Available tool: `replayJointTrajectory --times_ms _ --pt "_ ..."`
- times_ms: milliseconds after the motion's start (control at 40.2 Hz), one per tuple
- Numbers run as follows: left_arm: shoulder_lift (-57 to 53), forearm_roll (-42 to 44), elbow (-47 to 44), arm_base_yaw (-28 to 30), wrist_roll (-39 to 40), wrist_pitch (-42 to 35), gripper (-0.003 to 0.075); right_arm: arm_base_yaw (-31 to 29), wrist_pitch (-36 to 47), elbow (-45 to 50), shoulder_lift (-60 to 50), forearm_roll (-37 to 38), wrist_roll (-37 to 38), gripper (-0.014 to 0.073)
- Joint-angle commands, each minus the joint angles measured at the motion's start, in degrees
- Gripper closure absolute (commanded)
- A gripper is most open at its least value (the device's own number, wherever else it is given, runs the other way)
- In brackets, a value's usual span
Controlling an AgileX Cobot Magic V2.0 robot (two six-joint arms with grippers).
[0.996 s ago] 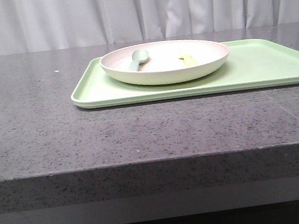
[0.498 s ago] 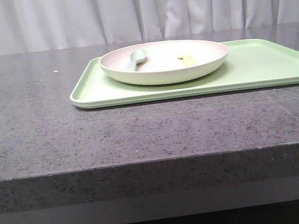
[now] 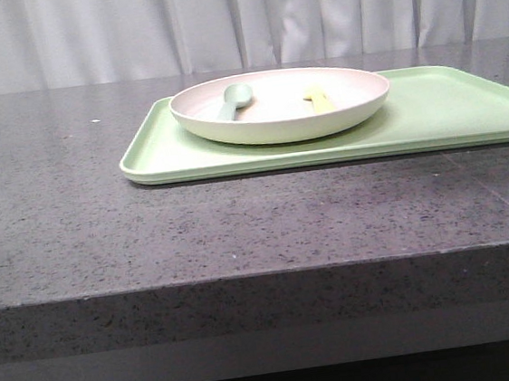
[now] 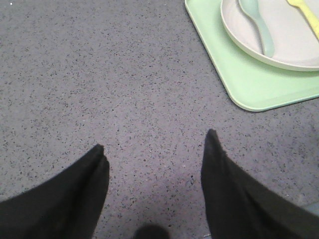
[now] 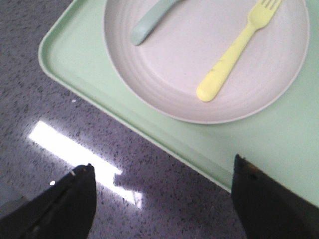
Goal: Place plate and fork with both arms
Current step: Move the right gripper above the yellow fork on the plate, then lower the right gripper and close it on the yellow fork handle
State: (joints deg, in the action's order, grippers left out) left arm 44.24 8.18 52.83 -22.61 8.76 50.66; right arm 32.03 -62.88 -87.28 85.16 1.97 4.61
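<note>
While both end effectors, left [image 4: 154, 149] and right [image 5: 162, 172], hover spread, plate [image 3: 280, 106] with fork [image 5: 239, 47] sits on a green tray [image 3: 447, 116] atop the speckled grey bench [image 3: 149, 229]; white curtain [image 3: 83, 35] behind.

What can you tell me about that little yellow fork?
The fork is small, pale yellow and looks like matte plastic, with short tines and a rounded handle end. It lies flat inside the plate, to one side of a green spoon and apart from it. The plate sits on a light-green tray. Neither hand touches it.
</note>
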Motion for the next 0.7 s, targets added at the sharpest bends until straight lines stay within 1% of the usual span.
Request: replayJointTrajectory --times_ms 0,149,349,672 --pt "-0.22 0.31 1.50 -0.36 0.17 -4.12 0.0322 0.23 -2.24 -7.35 3.70 3.51 5.51 0.0013" --pt "-0.22 0.31 1.50 -0.36 0.17 -4.12 0.0322 -0.09 -7.16 -14.69 11.81 6.06 10.42 0.0013" --pt "-0.22 0.31 1.50 -0.36 0.17 -3.92 0.0322 -2.53 -8.28 -20.57 19.26 6.07 13.69 0.0013" --pt "-0.22 0.23 1.50 -0.36 0.17 -3.79 0.0322 -8.23 -8.24 -25.76 25.90 0.88 14.47 0.0013"
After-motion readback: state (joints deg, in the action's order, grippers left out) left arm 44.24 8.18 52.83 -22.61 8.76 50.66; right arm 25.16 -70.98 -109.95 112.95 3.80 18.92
